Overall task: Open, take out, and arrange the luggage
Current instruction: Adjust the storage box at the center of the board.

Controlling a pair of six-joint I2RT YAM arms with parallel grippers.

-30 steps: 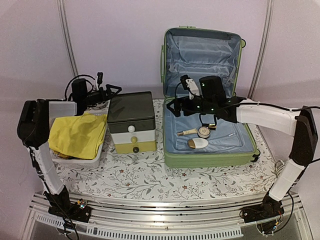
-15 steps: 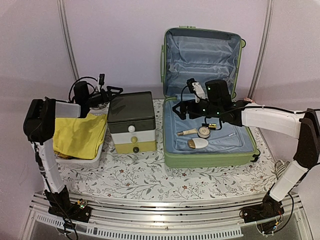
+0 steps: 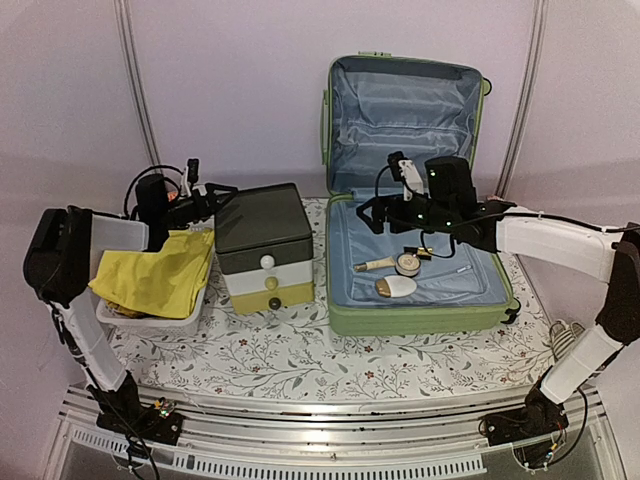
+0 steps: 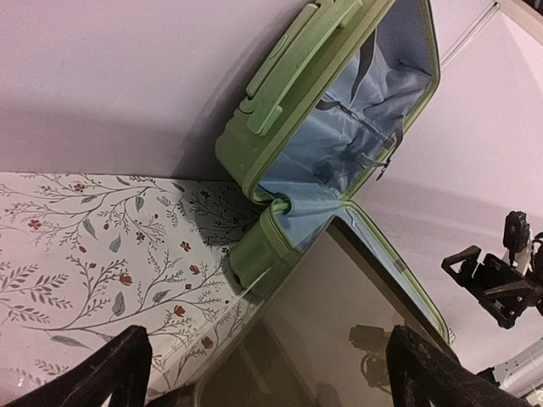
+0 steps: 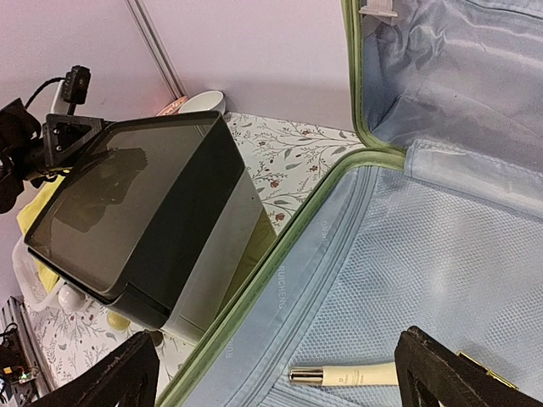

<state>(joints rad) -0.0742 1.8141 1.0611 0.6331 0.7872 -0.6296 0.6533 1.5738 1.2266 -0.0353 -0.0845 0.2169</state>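
Two arms are in view from the top external camera, and I find both end effectors spread wide and holding nothing. The luggage [image 3: 420, 318] lies open on the right half of the floral tabletop [image 3: 300, 355], with its base flat and its lid upright against the back wall, the pale blue lining exposed. Inside the base I note a cream tube [image 3: 375, 264], a round compact [image 3: 407, 264] touching it, and a white oval item [image 3: 397, 287] just in front. The right end effector [image 3: 368, 215] hangs over the rear of the base, above these items and apart from them. The left end effector [image 3: 218, 196] sits at the rear left corner of the dark-lidded drawer box [image 3: 262, 235], which stands just left of the luggage. A white basket [image 3: 150, 318] with a yellow cloth [image 3: 155, 275] draped over it stands left of the box.

From the left wrist camera, one of the fingers [image 4: 114, 369] shows at each lower corner, set far apart, with the box's glossy lid between them. Beyond it I see the luggage's hinge corner, outer handle and lining. The other arm's end effector appears at the right edge.

From the right wrist camera, its own fingers [image 5: 119, 377] likewise stand wide at the lower corners. The mesh-lined base fills the right side, and the tube lies between the fingers but below them. The drawer box stands beside the green rim.
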